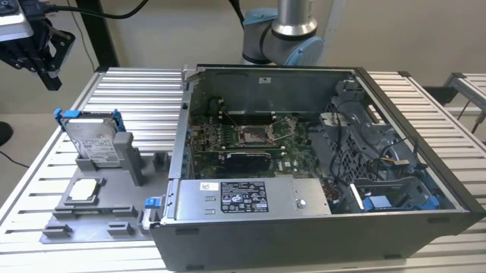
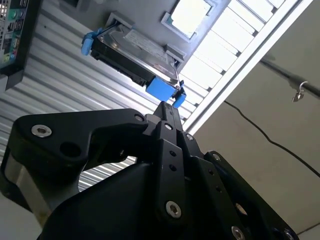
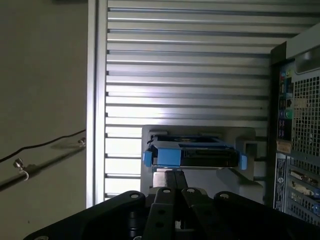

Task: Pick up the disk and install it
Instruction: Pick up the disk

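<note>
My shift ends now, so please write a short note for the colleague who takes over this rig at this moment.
Gripper: fingers shut, holding nothing, raised above the table edge at the exterior view's left, apart from the disk.
Disk: upright in the grey holder, beside the open computer case, untouched.
Done: nothing yet.
Left: both the pick and the install.
</note>
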Available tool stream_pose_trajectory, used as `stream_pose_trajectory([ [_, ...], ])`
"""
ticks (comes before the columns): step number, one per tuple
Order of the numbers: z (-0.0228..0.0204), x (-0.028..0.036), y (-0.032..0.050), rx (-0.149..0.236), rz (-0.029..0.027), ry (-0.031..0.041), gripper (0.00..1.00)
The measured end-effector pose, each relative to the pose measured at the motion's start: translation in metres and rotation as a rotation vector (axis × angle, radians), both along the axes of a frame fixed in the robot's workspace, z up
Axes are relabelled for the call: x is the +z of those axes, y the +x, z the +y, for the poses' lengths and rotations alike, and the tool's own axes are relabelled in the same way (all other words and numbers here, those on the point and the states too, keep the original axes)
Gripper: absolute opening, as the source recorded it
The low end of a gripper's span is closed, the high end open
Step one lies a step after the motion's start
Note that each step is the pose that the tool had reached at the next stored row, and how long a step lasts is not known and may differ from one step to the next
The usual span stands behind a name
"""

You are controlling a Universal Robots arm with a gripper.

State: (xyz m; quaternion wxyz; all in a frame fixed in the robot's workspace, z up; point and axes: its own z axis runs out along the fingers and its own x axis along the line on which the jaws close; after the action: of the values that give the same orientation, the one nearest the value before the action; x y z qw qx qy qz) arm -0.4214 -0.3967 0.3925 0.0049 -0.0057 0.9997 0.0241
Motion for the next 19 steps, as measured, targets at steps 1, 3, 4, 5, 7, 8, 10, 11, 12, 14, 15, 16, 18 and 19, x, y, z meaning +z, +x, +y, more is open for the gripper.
stream_pose_trajectory([
  [1, 0.0000, 0.0000, 0.0000, 0.001, -0.0001, 0.0000, 0.00],
  [3, 0.0000, -0.0001, 0.0000, 0.002, -0.0001, 0.0000, 0.00],
  [4, 0.0000, 0.0000, 0.0000, 0.003, -0.0001, 0.0000, 0.00],
  [5, 0.0000, 0.0000, 0.0000, 0.003, -0.0001, 0.0000, 0.00],
  [7, 0.0000, 0.0000, 0.0000, 0.005, -0.0001, 0.0000, 0.00],
  [8, 0.0000, 0.0000, 0.0000, 0.005, -0.0001, 0.0000, 0.00],
  [10, 0.0000, 0.0000, 0.0000, 0.007, 0.0000, 0.0000, 0.00],
  [11, 0.0000, 0.0000, 0.0000, 0.007, 0.0000, 0.0000, 0.00],
  [12, 0.0000, 0.0000, 0.0000, 0.008, 0.0000, 0.0000, 0.00],
  [14, 0.0000, 0.0000, 0.0000, 0.009, -0.0001, 0.0000, 0.00],
  [15, 0.0000, 0.0000, 0.0000, 0.010, -0.0001, 0.0000, 0.00],
  [16, 0.0000, 0.0000, 0.0000, 0.011, -0.0001, 0.0000, 0.00],
  [18, 0.0000, 0.0000, 0.0000, 0.012, 0.0000, 0.0000, 0.00],
  [19, 0.0000, 0.0000, 0.0000, 0.012, -0.0001, 0.0000, 0.00],
])
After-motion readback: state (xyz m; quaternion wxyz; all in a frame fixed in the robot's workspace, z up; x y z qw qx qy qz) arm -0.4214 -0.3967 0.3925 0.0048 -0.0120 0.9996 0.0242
